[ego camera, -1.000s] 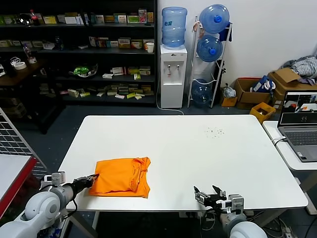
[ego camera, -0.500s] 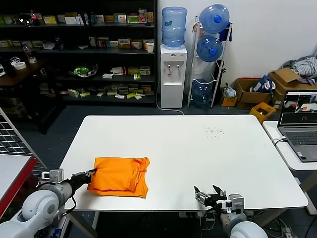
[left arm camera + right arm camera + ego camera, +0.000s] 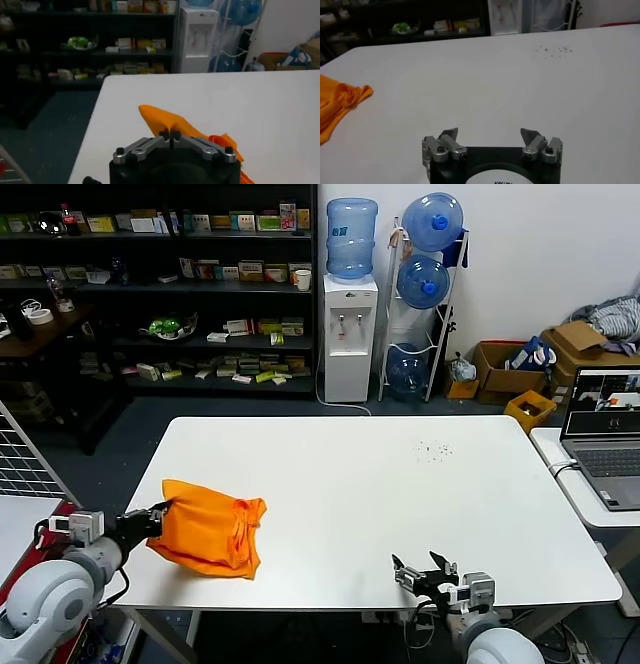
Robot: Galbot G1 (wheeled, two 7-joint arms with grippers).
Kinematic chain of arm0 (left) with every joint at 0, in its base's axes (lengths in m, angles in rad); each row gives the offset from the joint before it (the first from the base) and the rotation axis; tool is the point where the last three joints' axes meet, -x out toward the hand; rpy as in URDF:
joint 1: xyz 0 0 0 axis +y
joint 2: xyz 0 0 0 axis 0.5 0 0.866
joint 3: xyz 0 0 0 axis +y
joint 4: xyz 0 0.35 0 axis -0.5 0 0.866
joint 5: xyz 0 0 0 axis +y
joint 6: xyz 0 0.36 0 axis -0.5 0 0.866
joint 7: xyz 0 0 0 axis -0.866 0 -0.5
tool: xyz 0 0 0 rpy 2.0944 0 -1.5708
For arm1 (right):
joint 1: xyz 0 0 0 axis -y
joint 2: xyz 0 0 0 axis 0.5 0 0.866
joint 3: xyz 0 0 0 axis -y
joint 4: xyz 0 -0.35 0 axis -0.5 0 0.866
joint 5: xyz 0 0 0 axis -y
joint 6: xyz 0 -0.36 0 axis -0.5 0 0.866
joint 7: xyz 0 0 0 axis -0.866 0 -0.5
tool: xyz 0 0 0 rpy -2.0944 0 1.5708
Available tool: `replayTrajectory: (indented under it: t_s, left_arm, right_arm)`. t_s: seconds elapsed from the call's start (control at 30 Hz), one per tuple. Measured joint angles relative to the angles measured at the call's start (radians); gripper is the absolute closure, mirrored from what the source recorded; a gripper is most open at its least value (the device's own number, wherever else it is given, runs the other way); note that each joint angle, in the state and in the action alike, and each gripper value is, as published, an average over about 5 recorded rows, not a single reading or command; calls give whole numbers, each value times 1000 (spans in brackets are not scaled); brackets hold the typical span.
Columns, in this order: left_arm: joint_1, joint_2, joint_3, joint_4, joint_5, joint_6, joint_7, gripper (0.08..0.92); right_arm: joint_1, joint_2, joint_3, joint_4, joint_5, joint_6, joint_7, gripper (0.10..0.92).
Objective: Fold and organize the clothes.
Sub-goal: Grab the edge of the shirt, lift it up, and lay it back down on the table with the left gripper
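Both arms end in rounded pale grey shells trailing thin black cables, the left hand (image 3: 155, 518) and right hand (image 3: 424, 575) being black blocks with silver metal finger links fixed by dark screws, each with a small grey box mounted just behind it.

We see the T-shirt (image 3: 207, 533) at the worktop's (image 3: 400, 484) left front edge, directly ahead of the left gripper's (image 3: 158, 514) fingers; the right gripper (image 3: 424, 573) sits well right, its fingers over the front edge.
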Motion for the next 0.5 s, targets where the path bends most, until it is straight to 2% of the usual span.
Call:
replayTrajectory:
  t_s: [0.27,0.5]
  left_arm:
    - [100,72,-130,26,16,-16,17,908]
    - [142,144,-207,82,17,-29,57,908]
  right_arm:
    - [-7,-3,5,8,-2,8,-1,203]
    - [-16,-1,14,20,-6,9,1,203]
